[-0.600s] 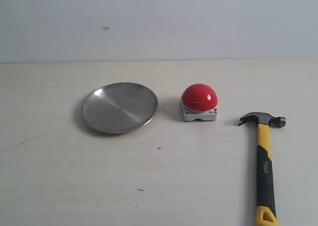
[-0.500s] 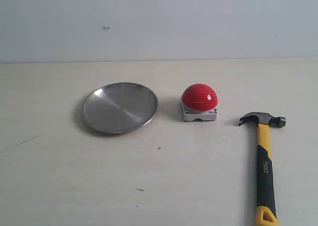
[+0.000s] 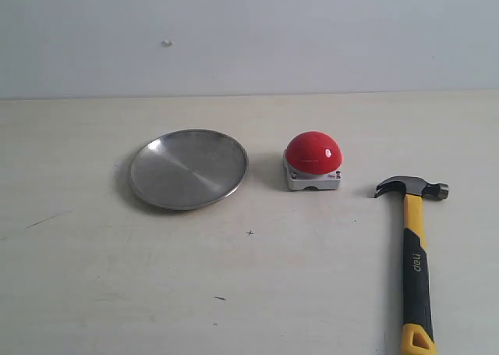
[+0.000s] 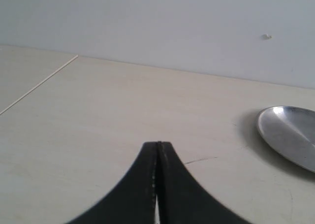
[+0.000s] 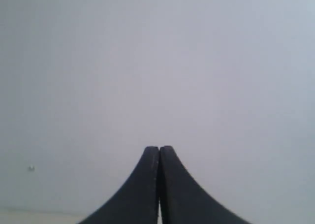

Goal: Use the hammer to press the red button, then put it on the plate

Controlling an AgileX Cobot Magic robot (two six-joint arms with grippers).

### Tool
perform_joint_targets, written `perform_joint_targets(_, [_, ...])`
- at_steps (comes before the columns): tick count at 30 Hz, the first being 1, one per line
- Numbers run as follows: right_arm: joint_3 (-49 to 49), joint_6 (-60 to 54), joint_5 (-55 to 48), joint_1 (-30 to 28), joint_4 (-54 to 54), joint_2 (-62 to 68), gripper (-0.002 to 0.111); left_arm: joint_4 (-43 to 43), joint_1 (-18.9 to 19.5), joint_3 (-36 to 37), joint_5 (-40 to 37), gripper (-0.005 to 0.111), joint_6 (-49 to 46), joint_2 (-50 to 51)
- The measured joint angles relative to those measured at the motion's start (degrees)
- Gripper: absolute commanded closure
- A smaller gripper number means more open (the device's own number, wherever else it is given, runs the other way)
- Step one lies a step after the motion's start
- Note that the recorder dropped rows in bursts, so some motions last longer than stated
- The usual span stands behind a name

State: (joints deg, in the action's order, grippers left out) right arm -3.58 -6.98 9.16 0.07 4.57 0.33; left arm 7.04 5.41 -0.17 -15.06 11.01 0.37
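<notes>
The hammer (image 3: 415, 261) lies flat on the table at the right, dark head toward the back, yellow-and-black handle running to the front edge. Left of its head sits the red button (image 3: 313, 153) on a light-grey square base. Further left rests the round silver plate (image 3: 189, 168), also seen at the edge of the left wrist view as the plate (image 4: 290, 135). Neither arm shows in the exterior view. My left gripper (image 4: 158, 144) is shut and empty, hovering over bare table far from the plate. My right gripper (image 5: 159, 148) is shut, facing only the wall.
A pale wooden tabletop (image 3: 249, 277) runs back to a plain grey-white wall (image 3: 249, 35) with a small mark on it. A thin seam (image 4: 39, 85) crosses the table in the left wrist view.
</notes>
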Motion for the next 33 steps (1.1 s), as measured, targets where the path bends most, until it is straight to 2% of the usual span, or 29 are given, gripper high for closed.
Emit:
perform_joint_targets(6, [0.0, 12.9, 6.1, 0.0, 0.7, 0.0, 0.108, 0.0, 0.0, 0.0, 0.0, 0.107, 0.0, 0.0])
perform_joint_targets(9, [0.0, 18.09, 13.14, 0.0, 4.38, -0.04, 0.108, 0.0, 0.0, 0.0, 0.0, 0.107, 0.0, 0.0])
perform_joint_targets(11, [-0.81, 18.39, 16.61, 0.0, 8.75, 0.36, 0.108, 0.0, 0.0, 0.0, 0.0, 0.107, 0.0, 0.0])
perform_joint_targets(14, [-4.72, 13.44, 15.47, 0.0, 14.52, 5.63, 0.108, 0.0, 0.0, 0.0, 0.0, 0.107, 0.0, 0.0])
perform_joint_targets(20, [-21.8, 0.52, -2.92, -0.03, 18.63, 40.1, 0.108, 0.0, 0.0, 0.0, 0.0, 0.107, 0.0, 0.0])
perform_joint_targets(22, [-28.88, -1.09, -11.44, -0.03, 17.95, 52.91, 0.108, 0.0, 0.0, 0.0, 0.0, 0.107, 0.0, 0.0])
perform_joint_targets(24, [-37.92, -1.45, -24.86, -0.03, 15.37, 66.31, 0.108, 0.0, 0.0, 0.0, 0.0, 0.107, 0.0, 0.0])
perform_joint_targets(28, [-45.85, 2.54, -42.23, -0.03, 9.12, 83.08, 0.108, 0.0, 0.0, 0.0, 0.0, 0.107, 0.0, 0.0])
perform_joint_targets(33, [-46.7, 13.08, -46.64, -0.03, 1.75, 94.35, 0.106, 0.0, 0.0, 0.0, 0.0, 0.107, 0.0, 0.0])
